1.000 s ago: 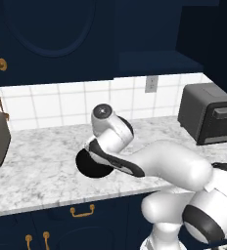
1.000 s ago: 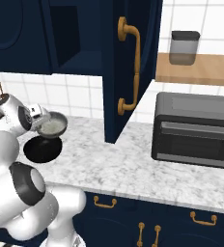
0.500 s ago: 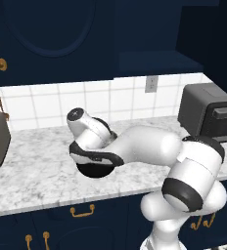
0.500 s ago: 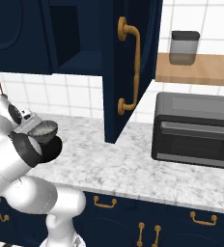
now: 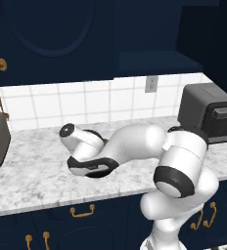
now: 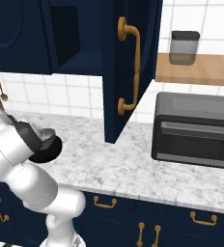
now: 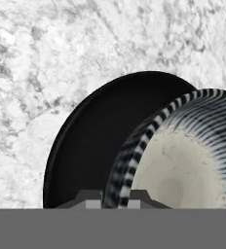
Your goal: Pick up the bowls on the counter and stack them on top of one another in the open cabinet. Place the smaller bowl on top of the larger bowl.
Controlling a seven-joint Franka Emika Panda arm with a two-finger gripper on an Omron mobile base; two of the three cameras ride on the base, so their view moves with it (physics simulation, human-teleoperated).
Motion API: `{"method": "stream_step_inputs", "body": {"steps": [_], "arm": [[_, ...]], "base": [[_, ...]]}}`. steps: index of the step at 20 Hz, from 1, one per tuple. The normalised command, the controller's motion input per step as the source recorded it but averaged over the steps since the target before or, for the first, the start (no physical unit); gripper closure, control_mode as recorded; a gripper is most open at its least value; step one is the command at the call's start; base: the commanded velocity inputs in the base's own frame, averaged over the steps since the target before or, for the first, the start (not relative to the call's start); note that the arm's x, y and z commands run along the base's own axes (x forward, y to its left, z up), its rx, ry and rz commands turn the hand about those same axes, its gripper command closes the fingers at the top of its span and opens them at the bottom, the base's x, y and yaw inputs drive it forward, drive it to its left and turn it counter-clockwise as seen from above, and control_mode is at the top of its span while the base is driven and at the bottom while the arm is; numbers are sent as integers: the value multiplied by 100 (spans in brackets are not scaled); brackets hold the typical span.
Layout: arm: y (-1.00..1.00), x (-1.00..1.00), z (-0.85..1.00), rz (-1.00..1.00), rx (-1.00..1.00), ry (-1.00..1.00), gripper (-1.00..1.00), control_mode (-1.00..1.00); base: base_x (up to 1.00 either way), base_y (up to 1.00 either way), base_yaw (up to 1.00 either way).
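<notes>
Pincer (image 7: 111, 197) tips rise either side of the smaller bowl's (image 7: 183, 160) striped rim, apparently closed on it, so the bowl sits at the fingers and fills the lower right of the hand view. Directly behind it lies the larger bowl (image 7: 105, 146), black and round, on the marbled counter (image 7: 47, 58). From the right base view, both bowls appear low at the arm's end over the counter, with the open cabinet (image 6: 65, 36) above.

light: even, bright | shadows: soft; faint | glare: none | focus: sharp; rendered
</notes>
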Motion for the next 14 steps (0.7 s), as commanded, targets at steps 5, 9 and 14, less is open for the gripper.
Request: {"method": "stream_step_inputs", "body": {"steps": [5, 9, 14], "arm": [[0, 2, 1, 1, 0, 0, -100, -100], [0, -1, 74, 0, 0, -1, -100, -100], [-77, -21, 24, -29, 18, 2, -100, -100]], "base": [[0, 0, 0], [0, 0, 0], [0, 0, 0]]}}
